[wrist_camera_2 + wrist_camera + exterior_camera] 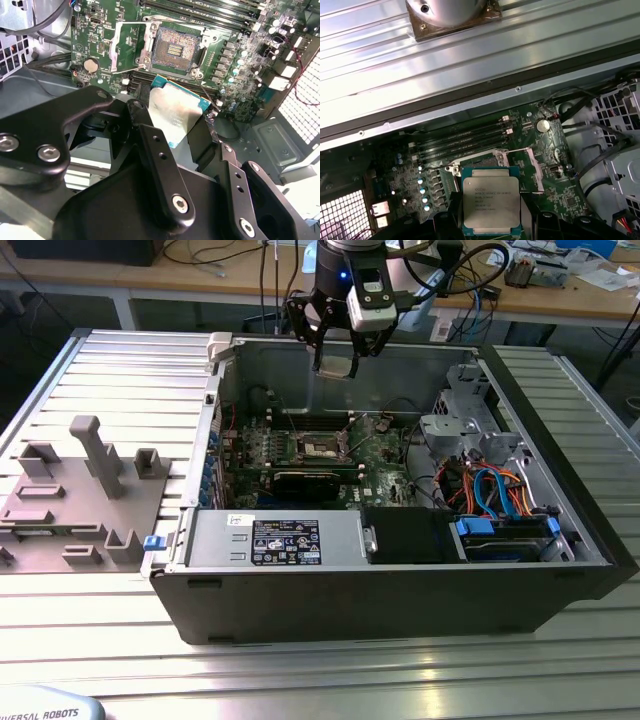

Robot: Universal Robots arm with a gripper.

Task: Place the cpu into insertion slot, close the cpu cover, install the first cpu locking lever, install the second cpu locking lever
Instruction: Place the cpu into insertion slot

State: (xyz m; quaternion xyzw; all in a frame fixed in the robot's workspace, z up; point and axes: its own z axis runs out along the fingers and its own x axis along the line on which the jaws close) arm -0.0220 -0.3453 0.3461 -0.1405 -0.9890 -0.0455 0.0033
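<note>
First wrist view: claw (492, 226) pinches square, dull-silver, teal-edged cpu (491, 202).

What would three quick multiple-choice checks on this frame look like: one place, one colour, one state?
1. Where is the cpu?
A) seated in the insertion slot
B) gripped in the claw, above the motherboard
C) lying loose on the motherboard

2. What colour is the motherboard?
A) red
B) black
C) green

3. What state is the cpu cover in?
A) swung open, insertion slot bare
B) shut over an empty slot
C) shut over a seated chip

Answers:
1 B: both wrist views show the cpu clamped in the claw, clear of the board.
2 C: the board around the slot is green in both wrist views.
3 A: in the second wrist view the cover lies flipped to one side and the slot's contacts are exposed.
</note>
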